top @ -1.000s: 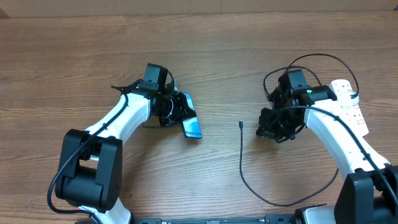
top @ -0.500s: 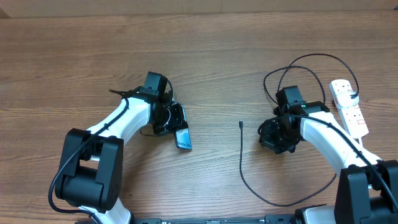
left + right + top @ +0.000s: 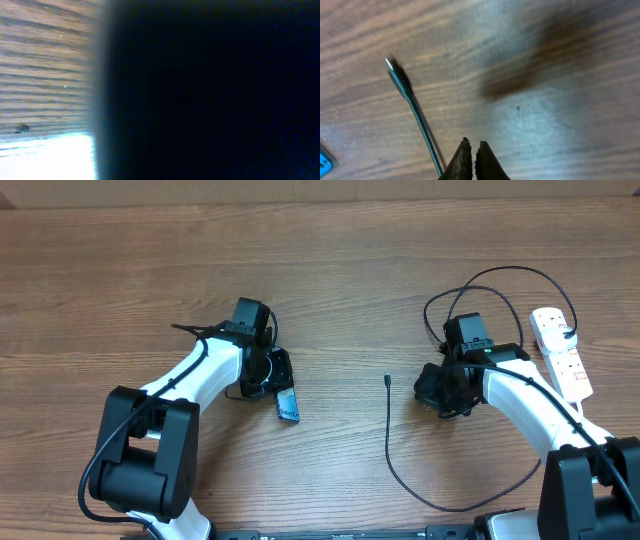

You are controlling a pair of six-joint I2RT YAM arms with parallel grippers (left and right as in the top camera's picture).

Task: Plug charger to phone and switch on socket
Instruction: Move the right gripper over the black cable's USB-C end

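Observation:
The phone [image 3: 288, 408] shows only a short light-blue end below my left gripper [image 3: 272, 375], which is shut on it and holds it tilted steeply. In the left wrist view a dark blurred surface [image 3: 210, 90] fills most of the frame, and the jaws are hidden. The charger's connector tip [image 3: 388, 380] lies on the table, and its black cable [image 3: 400, 480] loops down and round to the right. My right gripper [image 3: 432, 390] is shut and empty, just right of the tip. The right wrist view shows the shut jaws [image 3: 472, 145] beside the cable [image 3: 422, 130] and tip [image 3: 395, 72]. The socket [image 3: 560, 352] lies at far right.
The power strip's white cord and the black cable's upper loop [image 3: 500, 272] lie behind the right arm. Bare wooden table [image 3: 350, 300] lies between the two arms. A corner of the phone shows at the lower left of the right wrist view [image 3: 324, 162].
My left gripper has pulled the phone left and toward the front and tipped it steeper, so less screen shows. My right gripper has swung down and closer to the cable tip.

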